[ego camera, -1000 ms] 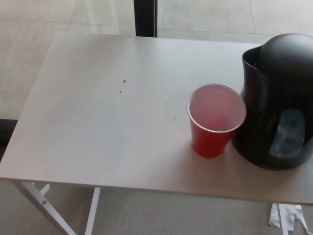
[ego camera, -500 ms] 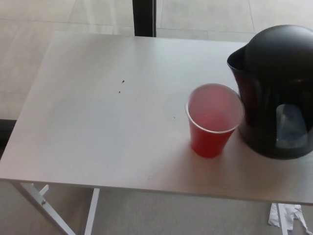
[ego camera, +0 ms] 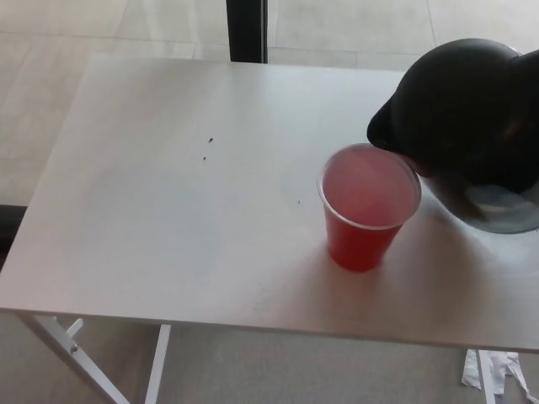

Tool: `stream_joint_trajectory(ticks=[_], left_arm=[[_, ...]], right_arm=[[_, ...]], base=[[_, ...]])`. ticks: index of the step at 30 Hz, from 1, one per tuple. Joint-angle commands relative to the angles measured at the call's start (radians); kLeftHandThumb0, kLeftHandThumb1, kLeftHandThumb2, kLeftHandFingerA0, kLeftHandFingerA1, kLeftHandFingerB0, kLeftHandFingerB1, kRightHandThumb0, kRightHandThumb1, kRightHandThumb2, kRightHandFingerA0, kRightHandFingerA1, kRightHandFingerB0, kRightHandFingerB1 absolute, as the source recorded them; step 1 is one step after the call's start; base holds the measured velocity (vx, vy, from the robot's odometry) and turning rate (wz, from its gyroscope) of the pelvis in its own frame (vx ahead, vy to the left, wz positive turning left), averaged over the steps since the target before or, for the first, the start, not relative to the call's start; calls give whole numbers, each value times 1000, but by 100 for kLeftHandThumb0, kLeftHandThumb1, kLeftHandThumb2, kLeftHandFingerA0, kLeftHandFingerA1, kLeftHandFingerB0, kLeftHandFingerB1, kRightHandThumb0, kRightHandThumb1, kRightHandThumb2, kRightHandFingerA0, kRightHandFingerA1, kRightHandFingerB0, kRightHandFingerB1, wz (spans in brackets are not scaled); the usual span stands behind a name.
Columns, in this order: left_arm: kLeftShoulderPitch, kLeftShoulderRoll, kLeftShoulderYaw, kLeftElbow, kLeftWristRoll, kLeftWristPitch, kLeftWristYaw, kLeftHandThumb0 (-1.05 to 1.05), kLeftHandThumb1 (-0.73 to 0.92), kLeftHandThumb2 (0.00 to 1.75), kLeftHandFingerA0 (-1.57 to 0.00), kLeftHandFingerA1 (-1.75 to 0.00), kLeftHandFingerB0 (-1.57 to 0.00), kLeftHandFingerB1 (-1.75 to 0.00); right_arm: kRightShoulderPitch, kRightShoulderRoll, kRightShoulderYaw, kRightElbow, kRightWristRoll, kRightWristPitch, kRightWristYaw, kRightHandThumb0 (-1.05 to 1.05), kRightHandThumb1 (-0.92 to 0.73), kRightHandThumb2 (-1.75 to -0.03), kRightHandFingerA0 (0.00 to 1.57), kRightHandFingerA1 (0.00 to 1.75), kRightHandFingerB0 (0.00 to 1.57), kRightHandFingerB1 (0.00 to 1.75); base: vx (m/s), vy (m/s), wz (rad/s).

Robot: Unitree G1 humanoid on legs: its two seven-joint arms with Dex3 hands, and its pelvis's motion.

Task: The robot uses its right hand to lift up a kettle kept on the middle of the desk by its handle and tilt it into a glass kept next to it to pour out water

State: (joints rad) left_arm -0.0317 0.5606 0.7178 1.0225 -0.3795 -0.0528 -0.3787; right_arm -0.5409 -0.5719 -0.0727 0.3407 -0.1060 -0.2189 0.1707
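Black plastic kettle (ego camera: 459, 114): now tipped, spout over cup rim; upright a second ago.
Red plastic cup (ego camera: 367, 206): unmoved; pouring imminent.
Hands: unseen, fingers untellable.

Likely an office or lab; plain white desk (ego camera: 168, 210) on metal legs; pale tiled floor (ego camera: 50, 25).

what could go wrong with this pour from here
The kettle is tilted with its spout right at the far right rim of the red cup, not over its middle, so water may run down the outside onto the desk. The light cup could tip if the spout bumps it. The holding hand is out of view, so grip cannot be checked.
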Motion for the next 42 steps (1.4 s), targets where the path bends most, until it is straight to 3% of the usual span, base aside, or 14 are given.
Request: stream_joint_trajectory(ticks=[1, 8, 11, 12, 13, 14, 15, 18, 19, 20, 21, 30, 35, 42], left_arm=[[-8, 35, -1, -9, -17, 6, 14, -105, 56, 124, -123, -99, -92, -131], [-13, 39, -5, -15, -10, 13, 28, -105, 75, 88, -127, -100, -95, -126], [-19, 37, -3, -6, -12, 10, 24, -105, 74, 88, -126, -99, -93, -127], [-21, 35, -7, -7, -7, 2, 31, -105, 52, 124, -128, -93, -96, -133], [-24, 36, -8, -12, -6, 7, 34, -105, 77, 90, -127, -97, -95, -127], [-26, 38, -10, -12, -5, 8, 33, -105, 53, 125, -126, -95, -95, -133], [-26, 39, -11, -11, -4, 7, 32, -105, 53, 125, -126, -95, -95, -133], [-33, 44, -12, -10, -6, 9, 32, -105, 75, 89, -126, -99, -93, -127], [-36, 48, -18, -7, 1, 9, 39, -105, 55, 127, -127, -94, -94, -133], [-38, 50, -21, -6, 5, 7, 43, -105, 76, 89, -125, -100, -91, -131], [-39, 51, -23, -8, 5, 3, 45, -105, 57, 127, -128, -95, -92, -135], [-39, 56, -29, -9, -5, 5, 45, -105, 57, 126, -131, -93, -93, -134], [-36, 59, -35, -10, -4, -10, 33, -105, 58, 126, -128, -94, -90, -133], [-28, 58, -41, -29, -2, -3, 38, -105, 58, 127, -128, -95, -90, -134]], right_arm=[[-96, -47, 20, 23, -36, -222, 32, -13, -62, -97, 78, 173, 71, 160], [-169, -78, 38, 71, -38, -253, 72, -17, -59, -106, 76, 175, 68, 164], [-216, -84, 48, 119, -13, -307, 127, -36, -83, -67, 79, 175, 67, 165], [-230, -93, 56, 118, -15, -310, 146, -33, -83, -67, 79, 175, 67, 164], [-244, -94, 60, 116, -2, -301, 172, -33, -81, -67, 80, 175, 69, 163], [-250, -96, 63, 102, 6, -277, 193, -35, -82, -68, 81, 175, 69, 163], [-252, -97, 64, 99, 8, -270, 199, -35, -82, -68, 81, 175, 69, 163], [-263, -122, 87, 75, -4, -254, 248, -32, -78, -68, 80, 175, 67, 162], [-269, -121, 91, 89, 2, -277, 258, -38, -78, -68, 83, 175, 66, 167], [-272, -120, 95, 96, 13, -291, 276, -36, -80, -70, 82, 175, 65, 171], [-276, -118, 101, 104, 32, -311, 308, -35, -83, -66, 78, 175, 66, 165], [-287, -124, 140, 136, 26, -403, 395, -48, -89, -66, 74, 174, 64, 163], [-283, -143, 181, 94, -51, -371, 383, -13, -77, -69, 71, 172, 63, 159], [-297, -142, 175, 174, -109, -386, 306, -20, -83, -74, 80, 175, 68, 161]], base=[[0, 0, 0], [0, 0, 0], [0, 0, 0], [0, 0, 0], [0, 0, 0], [0, 0, 0], [0, 0, 0], [0, 0, 0], [0, 0, 0], [0, 0, 0], [0, 0, 0], [0, 0, 0], [0, 0, 0], [0, 0, 0]])
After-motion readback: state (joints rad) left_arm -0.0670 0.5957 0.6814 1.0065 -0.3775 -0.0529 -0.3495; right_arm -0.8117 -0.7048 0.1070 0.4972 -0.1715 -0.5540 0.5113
